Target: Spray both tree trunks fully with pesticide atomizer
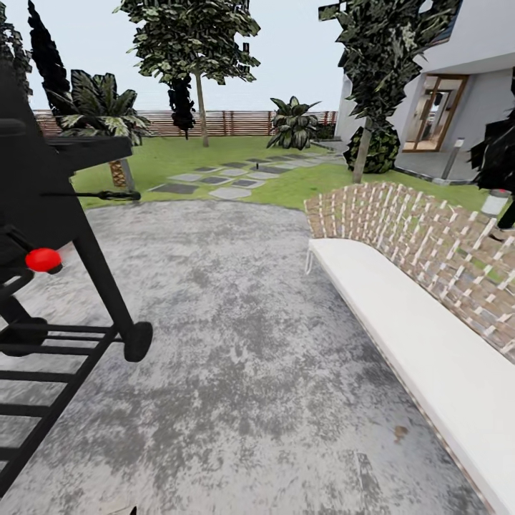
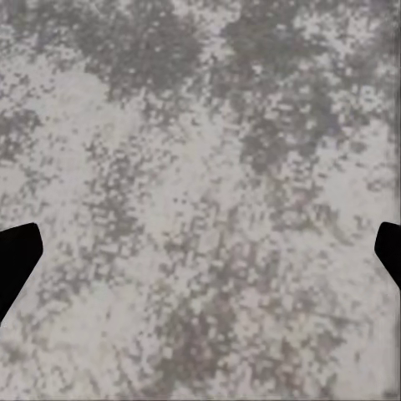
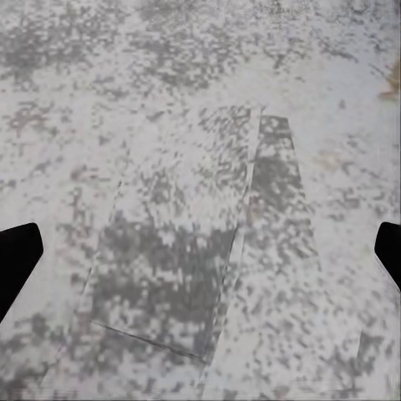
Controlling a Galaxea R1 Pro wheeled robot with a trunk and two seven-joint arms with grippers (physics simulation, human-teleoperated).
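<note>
The pesticide atomizer is out of view. Beyond the grey mottled patio floor [image 1: 243, 357] lies the garden lawn [image 1: 300, 187] with stone slabs [image 1: 230, 192]. One tall tree [image 1: 193, 36] stands far back near the fence, its thin trunk [image 1: 202, 111] rising from the grass. A second tree [image 1: 386, 50] stands at the right by the house, with its trunk [image 1: 363, 154] leaning slightly. My left gripper [image 2: 200, 259] hangs open over bare floor, dark fingertips [image 2: 17, 259] at the picture's edges. My right gripper [image 3: 200, 259] is open too, over patio floor with faint slab seams.
A black grill [image 1: 64, 207] with a red knob [image 1: 43, 260] and a wheel [image 1: 137, 341] stands close on the left. A white bench with a woven back [image 1: 400, 315] runs along the right. Palms [image 1: 293, 121], a slat fence [image 1: 236, 123] and the house [image 1: 458, 93] lie beyond.
</note>
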